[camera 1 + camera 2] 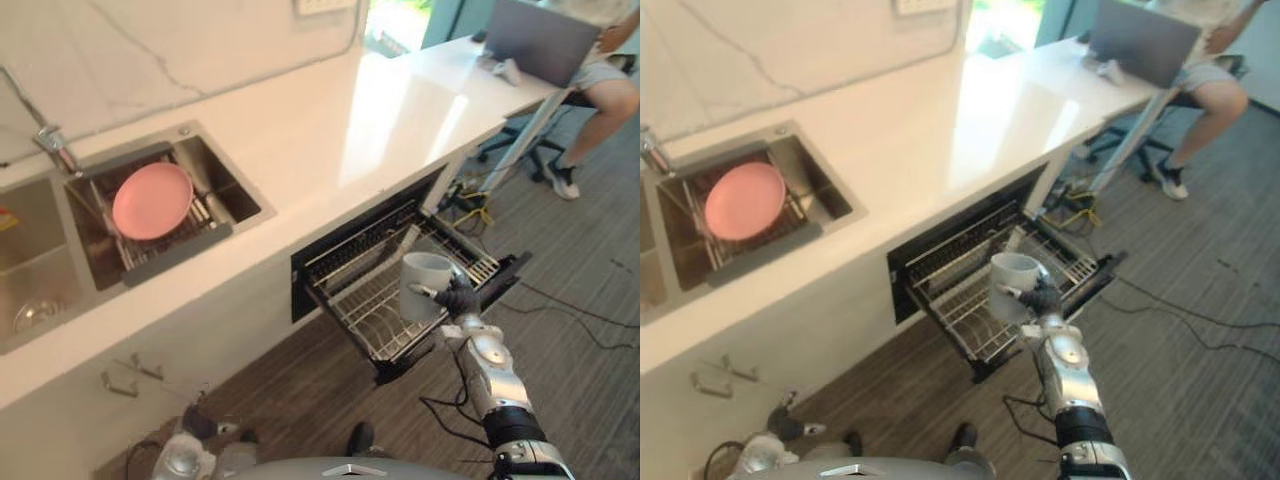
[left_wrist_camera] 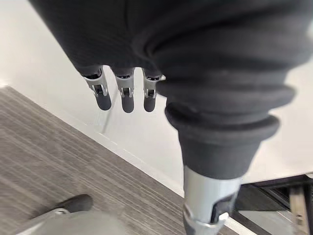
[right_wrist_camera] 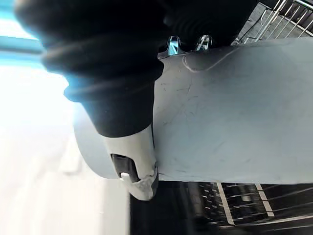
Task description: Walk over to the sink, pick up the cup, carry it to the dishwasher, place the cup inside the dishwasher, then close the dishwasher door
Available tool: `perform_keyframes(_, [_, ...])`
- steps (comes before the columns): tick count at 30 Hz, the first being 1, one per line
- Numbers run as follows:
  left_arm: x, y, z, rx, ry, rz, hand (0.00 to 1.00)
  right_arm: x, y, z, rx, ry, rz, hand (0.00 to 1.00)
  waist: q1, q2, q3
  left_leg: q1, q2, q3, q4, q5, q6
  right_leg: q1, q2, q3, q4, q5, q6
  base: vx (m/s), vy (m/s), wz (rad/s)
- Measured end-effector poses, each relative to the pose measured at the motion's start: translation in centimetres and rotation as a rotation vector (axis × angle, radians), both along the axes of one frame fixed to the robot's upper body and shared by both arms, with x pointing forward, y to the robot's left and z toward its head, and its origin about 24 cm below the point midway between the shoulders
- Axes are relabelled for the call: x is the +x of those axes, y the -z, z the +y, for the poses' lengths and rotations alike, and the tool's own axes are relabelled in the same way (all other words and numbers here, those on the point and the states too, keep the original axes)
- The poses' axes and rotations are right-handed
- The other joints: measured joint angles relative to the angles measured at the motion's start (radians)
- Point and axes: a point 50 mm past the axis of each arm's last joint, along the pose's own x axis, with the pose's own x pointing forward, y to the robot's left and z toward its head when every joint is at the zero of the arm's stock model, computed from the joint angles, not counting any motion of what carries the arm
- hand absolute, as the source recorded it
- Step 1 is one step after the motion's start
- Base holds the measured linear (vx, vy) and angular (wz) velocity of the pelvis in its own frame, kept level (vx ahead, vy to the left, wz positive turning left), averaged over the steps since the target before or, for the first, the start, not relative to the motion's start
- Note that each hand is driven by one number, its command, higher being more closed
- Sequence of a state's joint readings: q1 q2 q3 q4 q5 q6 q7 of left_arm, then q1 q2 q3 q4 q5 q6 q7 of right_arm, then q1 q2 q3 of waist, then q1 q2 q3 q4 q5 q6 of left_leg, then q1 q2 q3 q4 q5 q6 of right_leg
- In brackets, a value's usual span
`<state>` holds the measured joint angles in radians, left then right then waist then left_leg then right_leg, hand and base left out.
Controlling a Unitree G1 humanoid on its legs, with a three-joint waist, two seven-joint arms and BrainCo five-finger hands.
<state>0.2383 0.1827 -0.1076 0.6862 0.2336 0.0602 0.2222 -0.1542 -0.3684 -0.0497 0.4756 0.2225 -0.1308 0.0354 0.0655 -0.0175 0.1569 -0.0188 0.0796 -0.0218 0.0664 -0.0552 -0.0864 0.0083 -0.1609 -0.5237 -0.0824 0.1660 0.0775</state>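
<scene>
My right hand (image 1: 455,298) is shut on a pale grey cup (image 1: 424,284), holding it upright above the pulled-out wire rack (image 1: 375,290) of the open dishwasher (image 1: 400,275). In the right wrist view the cup's wall (image 3: 234,112) lies against my thumb (image 3: 129,147), with the rack's wires (image 3: 274,19) past it. My left hand (image 2: 124,90) hangs low by the white cabinet front, fingers straight and holding nothing.
The steel sink (image 1: 150,215) at the left holds a pink plate (image 1: 152,200) on a drainer, beside the tap (image 1: 55,145). The white counter (image 1: 330,110) runs right to a laptop (image 1: 540,40), where a person (image 1: 600,90) sits on an office chair. Cables (image 1: 560,310) lie on the floor.
</scene>
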Motion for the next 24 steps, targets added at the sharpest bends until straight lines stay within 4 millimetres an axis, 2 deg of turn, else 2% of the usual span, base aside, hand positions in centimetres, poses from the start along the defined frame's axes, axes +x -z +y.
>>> perform_keyframes(2, [0.0, -0.3, 1.3, 0.025, -0.106, -0.032, 0.00, 0.5, 0.0, -0.2, -0.061, 0.000, 0.019, 1.00, 0.027, -0.008, 0.029, -0.029, 0.000, -0.033, -0.004, 0.017, -0.002, -0.010, 0.001, -0.031, 0.000, -0.001, -0.004, -0.03, -0.021, 0.52])
perform_keyframes(4, [0.3, -0.9, 2.7, 0.053, -0.177, -0.074, 0.00, 1.9, -0.6, -0.5, -0.078, 0.046, 0.014, 1.00, 0.052, -0.015, 0.087, -0.055, -0.002, -0.078, -0.017, 0.047, -0.007, -0.013, 0.004, -0.072, 0.000, -0.003, -0.007, -0.04, -0.018, 0.61])
perform_keyframes(8, [0.4, -1.2, 3.1, 0.038, -0.212, -0.114, 0.00, 4.0, -2.1, -0.6, -0.089, 0.117, -0.005, 1.00, 0.102, -0.010, 0.151, -0.108, -0.008, -0.118, -0.016, 0.073, -0.008, -0.049, 0.002, -0.093, 0.001, 0.004, -0.016, -0.03, 0.007, 0.35])
perform_keyframes(12, [1.8, -2.7, 3.4, 0.063, -0.259, -0.259, 0.00, 5.2, -3.3, -1.5, -0.287, 0.121, 0.051, 1.00, 0.147, 0.001, 0.223, -0.159, -0.021, -0.151, -0.015, 0.097, -0.006, -0.081, -0.004, -0.099, 0.002, 0.012, -0.016, -0.05, 0.020, 0.24])
perform_keyframes(15, [2.2, -3.1, 3.2, 0.051, -0.255, -0.310, 0.00, 5.3, -3.4, -3.0, -0.284, 0.211, 0.093, 1.00, 0.156, 0.015, 0.267, -0.162, -0.029, -0.174, -0.015, 0.103, 0.000, -0.082, -0.021, -0.099, 0.036, -0.005, -0.006, -0.04, 0.042, 0.23])
perform_keyframes(18, [2.7, -3.6, 3.0, 0.042, -0.242, -0.359, 0.00, 5.7, -4.3, -4.4, -0.306, 0.266, 0.106, 1.00, 0.168, 0.019, 0.278, -0.216, -0.037, -0.188, -0.017, 0.121, 0.002, -0.145, -0.042, -0.101, 0.082, -0.019, -0.005, -0.06, 0.050, 0.18])
perform_keyframes(20, [3.0, -3.7, 2.9, 0.032, -0.242, -0.376, 0.00, 6.1, -5.0, -4.8, -0.297, 0.302, 0.101, 1.00, 0.166, 0.027, 0.296, -0.231, -0.039, -0.197, -0.021, 0.131, 0.003, -0.160, -0.048, -0.100, 0.099, -0.024, -0.002, -0.05, 0.027, 0.18])
perform_keyframes(24, [3.9, -3.8, 2.0, -0.012, -0.232, -0.401, 0.00, 7.0, -6.2, -5.3, -0.297, 0.333, 0.097, 1.00, 0.183, 0.032, 0.304, -0.284, -0.036, -0.205, -0.041, 0.162, 0.000, -0.232, -0.055, -0.087, 0.132, -0.030, -0.005, -0.06, 0.004, 0.07])
